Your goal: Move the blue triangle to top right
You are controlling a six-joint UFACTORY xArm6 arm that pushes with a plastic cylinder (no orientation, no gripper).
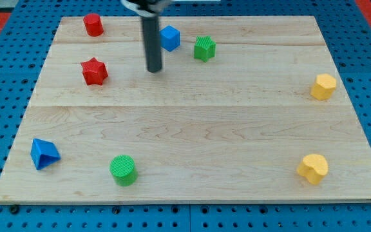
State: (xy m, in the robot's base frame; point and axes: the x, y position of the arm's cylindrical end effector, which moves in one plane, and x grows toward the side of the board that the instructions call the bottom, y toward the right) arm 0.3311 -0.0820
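The blue triangle (44,153) lies near the board's bottom left corner. My tip (154,69) rests on the board in the upper middle-left, far above and to the right of the triangle. A blue cube (169,38) sits just up and right of the tip, apart from it. The board's top right corner holds no block; the nearest one there is a yellow hexagonal block (323,86) at the right edge.
A red cylinder (93,24) stands at the top left, a red star (94,71) below it, left of the tip. A green star-like block (204,48) sits right of the blue cube. A green cylinder (123,170) and a yellow heart-like block (313,169) lie near the bottom edge.
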